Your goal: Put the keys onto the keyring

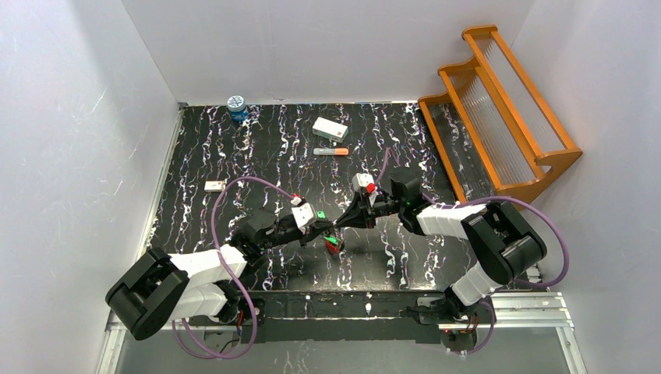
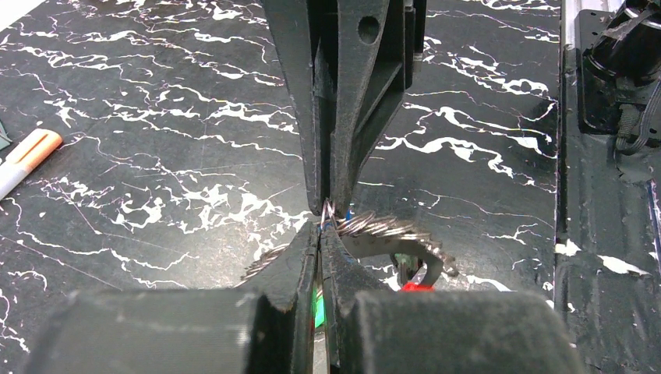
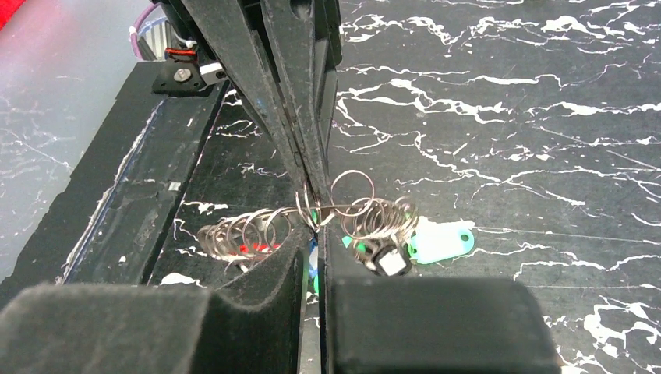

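Observation:
My two grippers meet tip to tip above the middle of the black marbled table (image 1: 257, 148). The keyring (image 3: 366, 218) hangs between them: a loop strung with several small silver rings, with a pale green tag (image 3: 440, 240) and a red part (image 2: 417, 286). In the top view it dangles below the tips (image 1: 334, 243). My left gripper (image 2: 321, 227) is shut on the loop's wire, with a green bit between its jaws. My right gripper (image 3: 314, 222) is shut, with the blue key (image 3: 312, 251) showing between its jaws. The green key cannot be told apart.
An orange wooden rack (image 1: 499, 117) stands at the back right. A white box (image 1: 330, 128) and an orange-tipped marker (image 1: 331, 152) lie at the back centre; the marker also shows in the left wrist view (image 2: 27, 160). A blue jar (image 1: 237, 107) stands at the back left.

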`<state>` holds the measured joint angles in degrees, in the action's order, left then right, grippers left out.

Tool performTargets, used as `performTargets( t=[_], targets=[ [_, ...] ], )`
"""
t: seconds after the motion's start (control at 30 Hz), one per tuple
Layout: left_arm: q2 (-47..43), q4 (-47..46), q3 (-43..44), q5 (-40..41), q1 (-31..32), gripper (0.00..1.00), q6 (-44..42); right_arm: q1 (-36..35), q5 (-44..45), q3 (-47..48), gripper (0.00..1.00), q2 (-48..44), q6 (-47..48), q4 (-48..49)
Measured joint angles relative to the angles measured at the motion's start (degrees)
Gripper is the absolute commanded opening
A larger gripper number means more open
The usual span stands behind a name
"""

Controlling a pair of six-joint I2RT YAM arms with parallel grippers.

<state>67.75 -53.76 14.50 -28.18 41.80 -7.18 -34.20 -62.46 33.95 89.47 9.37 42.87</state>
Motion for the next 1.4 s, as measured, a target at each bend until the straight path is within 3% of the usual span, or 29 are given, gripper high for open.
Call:
performTargets(
  t=[0.47,0.6,0.77,0.97,1.03,1.4],
  targets=[
    [-0.1,0.0,0.0,0.8,0.0,0.0,0.2,0.0,5.2,-0.1,0.2,0.1,2.8,-5.5],
    [-0.2,-0.1,0.0,0.8,0.0,0.0,0.4,0.0,9.3,-0.1,0.05,-0.7,4.5,-8.8],
    [-0.5,-0.3,0.0,0.8,0.0,0.0,0.4,0.0,13.3,-0.1,0.04,-2.8,6.9,-12.6],
    [-0.6,-0.3,0.0,0.8,0.0,0.0,0.4,0.0,15.1,-0.8,0.46,-5.8,7.2,-12.9],
    [-0.6,-0.3,0.0,0.8,0.0,0.0,0.4,0.0,15.2,-1.4,0.52,-7.4,6.9,-11.8],
    [-0.6,-0.3,0.0,0.7,0.0,0.0,0.4,-1.7,10.2,-1.2,0.57,-8.4,5.8,-6.5]
  ],
)
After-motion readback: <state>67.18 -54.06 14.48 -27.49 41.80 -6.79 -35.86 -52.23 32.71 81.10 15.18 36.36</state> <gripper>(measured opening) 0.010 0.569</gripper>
